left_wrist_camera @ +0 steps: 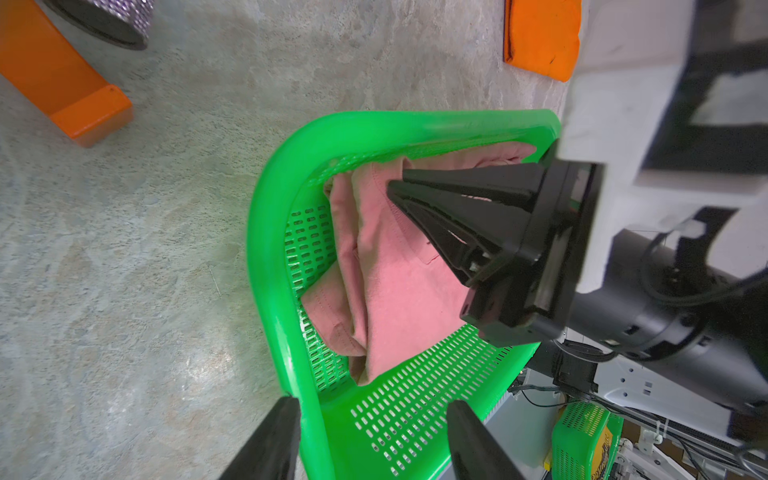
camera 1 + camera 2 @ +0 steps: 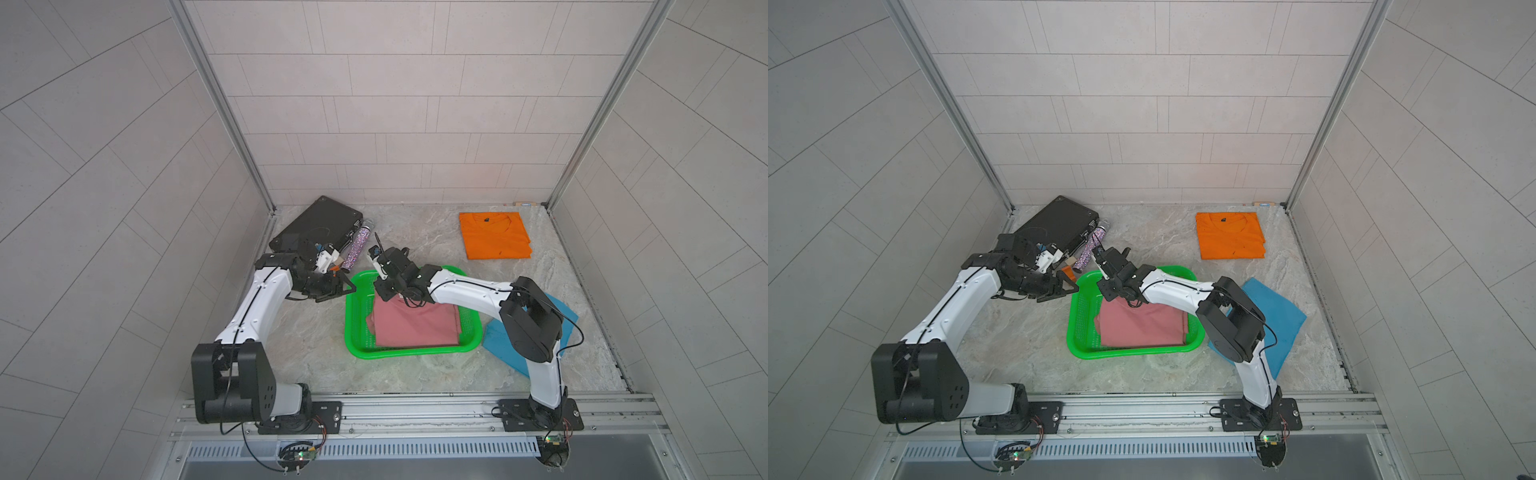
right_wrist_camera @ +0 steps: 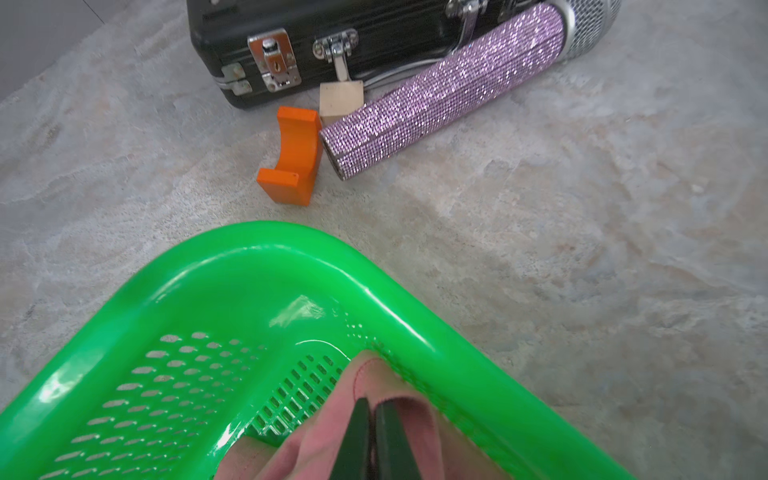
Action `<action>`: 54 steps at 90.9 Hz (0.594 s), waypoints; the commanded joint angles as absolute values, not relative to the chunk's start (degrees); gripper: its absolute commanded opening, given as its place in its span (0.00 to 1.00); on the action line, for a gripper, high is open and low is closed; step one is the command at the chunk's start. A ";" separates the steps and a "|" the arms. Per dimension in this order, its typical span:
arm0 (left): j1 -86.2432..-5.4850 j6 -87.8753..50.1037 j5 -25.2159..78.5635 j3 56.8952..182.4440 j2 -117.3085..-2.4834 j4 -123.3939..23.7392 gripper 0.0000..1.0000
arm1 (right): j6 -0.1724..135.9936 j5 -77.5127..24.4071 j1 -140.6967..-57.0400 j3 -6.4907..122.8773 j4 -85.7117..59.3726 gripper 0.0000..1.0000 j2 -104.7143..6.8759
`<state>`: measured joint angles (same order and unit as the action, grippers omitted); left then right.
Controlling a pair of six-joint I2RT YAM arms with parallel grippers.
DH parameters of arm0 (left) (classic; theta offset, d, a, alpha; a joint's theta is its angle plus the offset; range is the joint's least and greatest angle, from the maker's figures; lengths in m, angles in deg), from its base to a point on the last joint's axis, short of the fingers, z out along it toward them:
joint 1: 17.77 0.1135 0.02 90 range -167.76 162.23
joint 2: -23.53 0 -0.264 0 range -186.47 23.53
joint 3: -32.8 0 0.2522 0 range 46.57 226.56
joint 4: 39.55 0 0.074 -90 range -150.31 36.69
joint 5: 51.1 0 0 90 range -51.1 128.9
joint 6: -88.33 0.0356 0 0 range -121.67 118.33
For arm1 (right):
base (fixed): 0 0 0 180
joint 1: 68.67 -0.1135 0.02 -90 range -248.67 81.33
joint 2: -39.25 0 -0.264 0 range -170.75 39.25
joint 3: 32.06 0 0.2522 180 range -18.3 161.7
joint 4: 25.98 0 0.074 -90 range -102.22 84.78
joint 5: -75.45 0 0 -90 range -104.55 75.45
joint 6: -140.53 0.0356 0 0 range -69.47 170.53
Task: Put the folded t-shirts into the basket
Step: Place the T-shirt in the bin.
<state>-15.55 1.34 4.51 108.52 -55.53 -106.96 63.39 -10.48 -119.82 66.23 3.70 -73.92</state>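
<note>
Right gripper [image 3: 371,405]: jaws pressed together on a raised fold of the pink t-shirt [image 3: 384,380], with cloth bunched on either side of the tips.

Pink t-shirt: folded, lying inside the basket [image 2: 411,352] and covering most of its floor. Its 9 o'clock edge is rumpled. It is the only garment in the basket.

Basket: bright green, with perforated walls and floor, sitting mid-table in both top views. A strip of floor shows bare along the 9 o'clock side.

Left gripper [image 1: 372,403]: jaws well apart with nothing held. It is poised at the basket's 10 o'clock corner, one finger outside the rim and one over the inside. Whether it touches the rim cannot be told.

Teal t-shirt [image 2: 1283,324]: flat on the table [image 2: 415,241] just beside the basket at 4 o'clock, partly hidden by the right arm.

Orange t-shirt [image 2: 494,235]: folded, on the table at 1 o'clock, well apart from the basket and near the far wall.

Black case [image 2: 316,224]: lid down, at 11 o'clock.

Microphone [image 3: 449,91]: lilac and glittered, lying along the case's latch side.

Orange block [image 3: 297,153]: curved, standing between the microphone's end and the basket.

Wooden block [image 3: 340,97]: small and pale, against the case.
</note>
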 commanded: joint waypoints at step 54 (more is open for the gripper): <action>-18.00 -0.03 1.66 113.50 -56.25 -105.36 0.66 | 66.59 -6.32 -119.87 62.61 8.72 0.45 -59.15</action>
